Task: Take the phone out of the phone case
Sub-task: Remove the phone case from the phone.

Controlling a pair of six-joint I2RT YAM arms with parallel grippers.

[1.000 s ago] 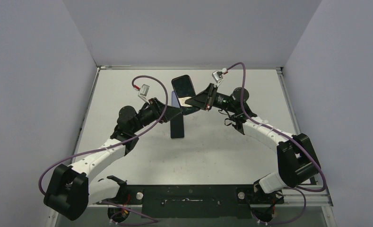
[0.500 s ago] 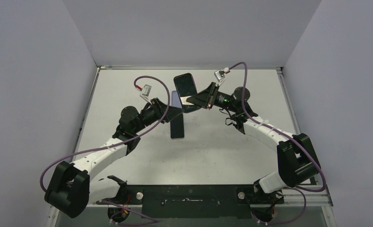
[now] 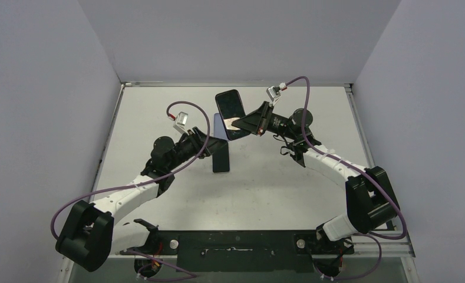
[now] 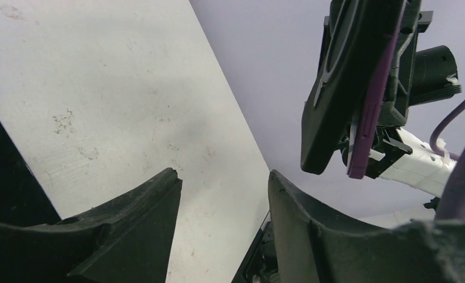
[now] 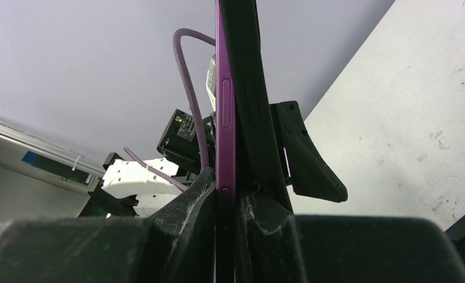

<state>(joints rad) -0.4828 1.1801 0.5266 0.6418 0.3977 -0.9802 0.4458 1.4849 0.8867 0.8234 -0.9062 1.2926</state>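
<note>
While raised, phone (image 3: pixel 230 105) sits in right gripper (image 3: pixel 236 124).

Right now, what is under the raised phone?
A dark flat slab on the table, a lavender piece at its far end; phone and left end effector cover their junction.

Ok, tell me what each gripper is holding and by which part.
The right gripper clamps the cased phone by one end, and the rest of it sticks out free. The left gripper is open and holds nothing.
</note>
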